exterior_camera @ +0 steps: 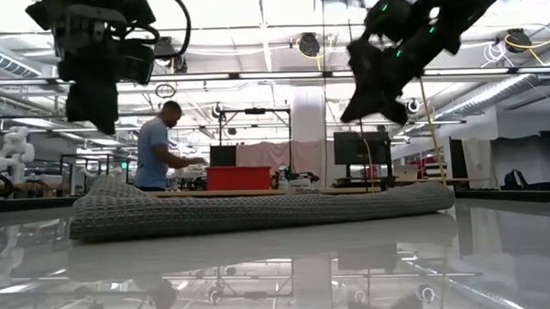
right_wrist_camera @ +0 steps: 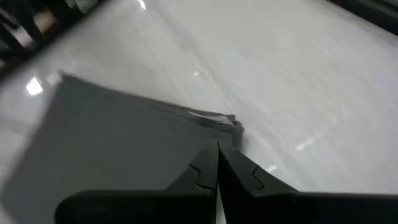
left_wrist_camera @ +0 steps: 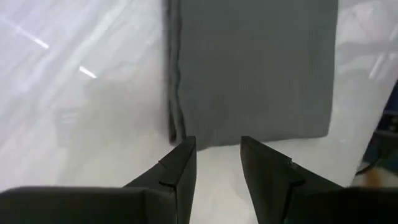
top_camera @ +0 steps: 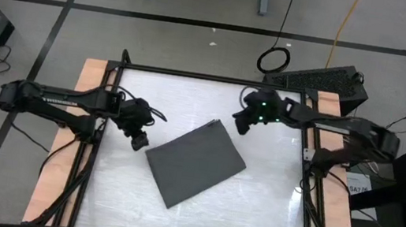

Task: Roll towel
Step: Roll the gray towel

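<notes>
towel (exterior_camera: 259,210): flat on table | left tool (exterior_camera: 95,110), right tool (exterior_camera: 360,106): raised above it

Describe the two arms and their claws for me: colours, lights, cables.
Both arms are dark and jointed. The left arm carries pale lettering and black cables near its wrist. The right arm shows green lights by its wrist. Each claw, left and right, has two flat black notched fingers.

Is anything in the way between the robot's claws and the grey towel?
No, nothing visible is. The towel lies folded flat on the table. The left gripper hangs just off one corner, fingers apart. The right gripper hangs near a neighbouring corner, shut. Only bare tabletop shows between them.
</notes>
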Motion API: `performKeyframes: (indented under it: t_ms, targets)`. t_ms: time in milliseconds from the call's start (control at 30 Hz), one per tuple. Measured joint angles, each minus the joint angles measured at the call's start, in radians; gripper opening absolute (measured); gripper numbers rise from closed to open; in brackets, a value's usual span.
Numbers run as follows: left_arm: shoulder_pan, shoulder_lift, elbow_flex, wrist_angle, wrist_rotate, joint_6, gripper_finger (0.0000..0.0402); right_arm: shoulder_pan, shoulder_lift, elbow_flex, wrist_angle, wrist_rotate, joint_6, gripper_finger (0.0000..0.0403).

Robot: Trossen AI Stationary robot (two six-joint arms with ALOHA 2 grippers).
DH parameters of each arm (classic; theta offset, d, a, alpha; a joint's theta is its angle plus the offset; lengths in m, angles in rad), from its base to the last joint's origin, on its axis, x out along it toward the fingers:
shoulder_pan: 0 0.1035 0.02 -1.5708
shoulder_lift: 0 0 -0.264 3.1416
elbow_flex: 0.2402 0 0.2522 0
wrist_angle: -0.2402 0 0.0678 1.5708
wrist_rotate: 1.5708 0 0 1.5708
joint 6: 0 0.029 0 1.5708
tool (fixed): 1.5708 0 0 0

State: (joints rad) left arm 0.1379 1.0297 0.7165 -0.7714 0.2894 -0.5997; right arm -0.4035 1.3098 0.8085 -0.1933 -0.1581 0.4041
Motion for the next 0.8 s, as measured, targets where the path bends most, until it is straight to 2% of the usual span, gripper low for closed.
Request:
performKeyframes:
  t_ms: [200,333,433,667,800]
  targets:
    - [0.002,0.07,0.0,0.014,-0.011,0.118,0.0129,0.066,-0.126,0.0,-0.037,0.0,0.208,0.0]
    - [0.002,0.11,0.0,0.079,-0.01,0.186,0.0129,0.127,-0.146,0.0,-0.036,0.011,0.293,0.0]
    - [0.002,0.137,0.0,0.141,-0.007,0.213,0.0129,0.177,-0.145,0.0,-0.036,0.057,0.348,0.0]
    - [-0.009,0.154,0.0,0.254,0.088,0.21,0.0129,0.288,-0.145,0.0,-0.036,0.083,0.423,0.0]
    - [-0.034,0.154,0.0,0.305,0.128,0.151,0.0129,0.334,-0.145,0.0,-0.037,0.09,0.441,0.0]
